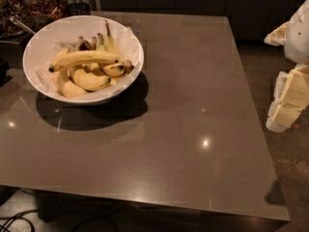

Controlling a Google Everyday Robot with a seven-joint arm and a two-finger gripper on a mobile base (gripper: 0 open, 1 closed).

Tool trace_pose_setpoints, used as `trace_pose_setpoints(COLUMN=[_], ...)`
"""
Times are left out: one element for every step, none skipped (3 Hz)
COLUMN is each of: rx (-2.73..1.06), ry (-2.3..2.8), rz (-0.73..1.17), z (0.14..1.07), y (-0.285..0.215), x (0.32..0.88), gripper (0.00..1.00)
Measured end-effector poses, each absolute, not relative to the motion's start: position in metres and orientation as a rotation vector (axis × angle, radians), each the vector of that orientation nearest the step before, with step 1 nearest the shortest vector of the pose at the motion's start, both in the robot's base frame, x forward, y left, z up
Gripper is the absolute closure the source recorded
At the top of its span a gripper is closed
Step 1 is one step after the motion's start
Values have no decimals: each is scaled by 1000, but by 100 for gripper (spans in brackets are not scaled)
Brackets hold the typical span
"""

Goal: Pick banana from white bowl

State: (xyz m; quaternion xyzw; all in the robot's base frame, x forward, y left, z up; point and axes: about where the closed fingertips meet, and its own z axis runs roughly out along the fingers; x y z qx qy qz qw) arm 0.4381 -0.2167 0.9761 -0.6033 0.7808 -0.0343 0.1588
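gripper (288, 98) hangs beside the table (193, 129) edge, open | white bowl (41, 83) well apart from gripper, across the table, farther back | banana (87, 58) lies atop bunch (89, 79) inside bowl, untouched | judged: nothing done; reach, grasp, lift remain

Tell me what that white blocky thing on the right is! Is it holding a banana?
That is part of a robot's arm; its lower end is the gripper, the grabbing part. It hangs at the picture's right edge, beside the smooth grey-brown table, and no fruit is in it. One camera took this single picture, looking down on the table. At its far left stands a big, round, glossy white bowl. On top of the pile inside lies a long, slim yellow banana, with shorter, plumper yellow bananas underneath. The robot should pick the long one.
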Motion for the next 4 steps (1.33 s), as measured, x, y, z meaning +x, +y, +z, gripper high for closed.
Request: trace_pose_setpoints(rx=[-1725, -1779, -1856, -1913], ry=[2225, 2237, 2255, 2242], rz=[-106, -65, -32, -25], z=[978, 981, 978, 970], y=[-215, -195, -162, -130], x=[439, 450, 475, 507], gripper=[0, 0, 0, 0])
